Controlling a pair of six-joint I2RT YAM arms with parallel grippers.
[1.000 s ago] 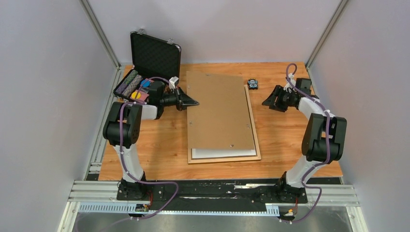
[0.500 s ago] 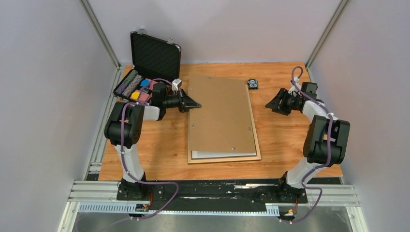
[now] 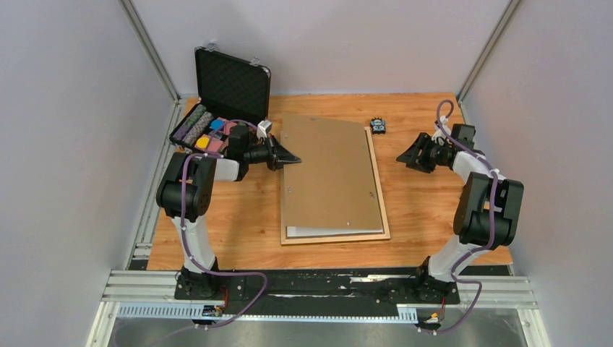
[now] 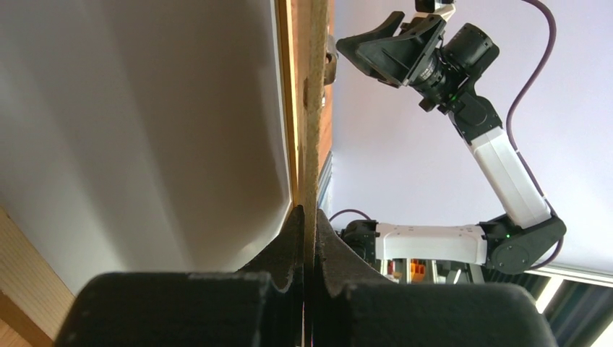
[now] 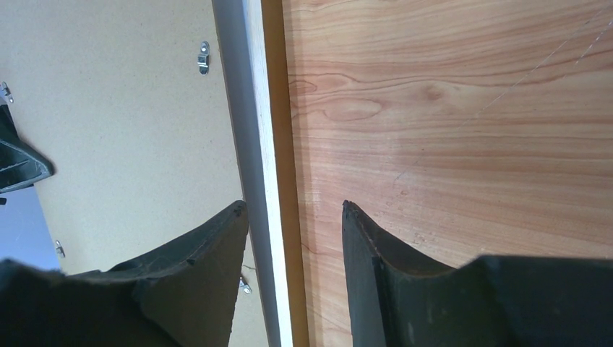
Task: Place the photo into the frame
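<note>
- Two arms share one step. At centre left of the top view, our left gripper (image 3: 292, 154) is clamped on the left edge of the backing board (image 3: 329, 170), which sits skewed over the frame (image 3: 334, 239).
- The photo (image 3: 329, 231) shows as a white strip inside the frame's lower end; we judge it seated.
- At right, our right gripper (image 3: 410, 153) hangs half-spread and holds nothing.
- Next, we must lower the board squarely into the frame.

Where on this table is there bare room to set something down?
Bare wood lies between the frame and the right arm, widest toward the near edge, and between the frame and the left arm near the front. The far left is crowded: the open case and the left gripper pinching the backing board.
</note>
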